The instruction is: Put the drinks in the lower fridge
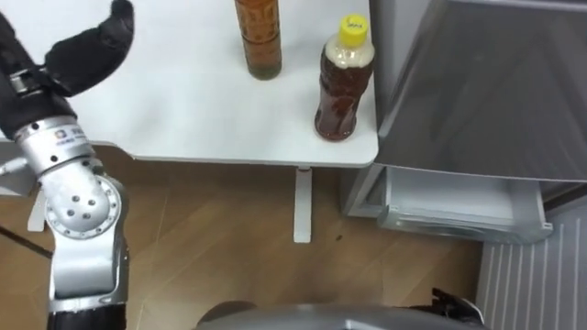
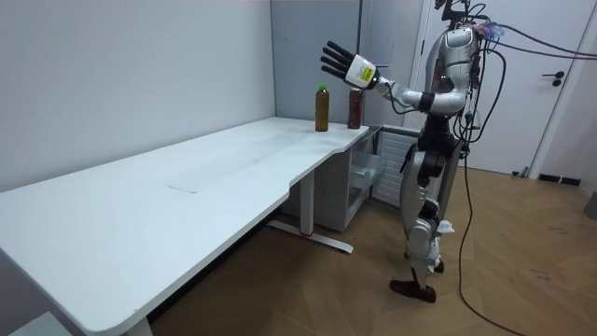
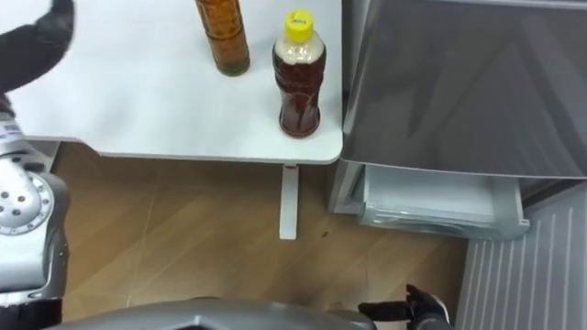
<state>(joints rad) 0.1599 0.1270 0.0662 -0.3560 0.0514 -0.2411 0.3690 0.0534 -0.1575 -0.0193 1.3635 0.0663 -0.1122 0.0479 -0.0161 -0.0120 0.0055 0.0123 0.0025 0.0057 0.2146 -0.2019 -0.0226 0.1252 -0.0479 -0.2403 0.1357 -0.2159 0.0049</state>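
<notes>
One left hand (image 1: 87,46), leftmost item: raised above the desk (image 1: 183,110), well to the left of the yellow-capped bottle (image 1: 344,87). Fingers straight and spread, as the room view confirms. Nothing held, nothing touched.

One tall amber bottle (image 1: 260,41): upright on the desk, just left of the yellow-capped bottle and a little farther back, apart from it. The room view shows its cap as green. It stands between the hand and the yellow-capped bottle, so it is the nearer of the two drinks to the hand.

One yellow-capped bottle: dark tea, upright, long axis vertical, close to the desk's right front corner. Untouched.

One fridge (image 1: 486,92): immediately right of the yellow-capped bottle, with a grey front. Its lower compartment (image 1: 449,206) sits below and to the right of that bottle, under desk level, and appears pulled open, pale inside.

Governing relation, by judgement: both drinks lie to the right of the left hand with vertical axes, so a sideways wrap around a bottle's body would suit. The hand would have to travel right and down, meeting the amber bottle first. Neither drink is yet in the lower compartment.
</notes>
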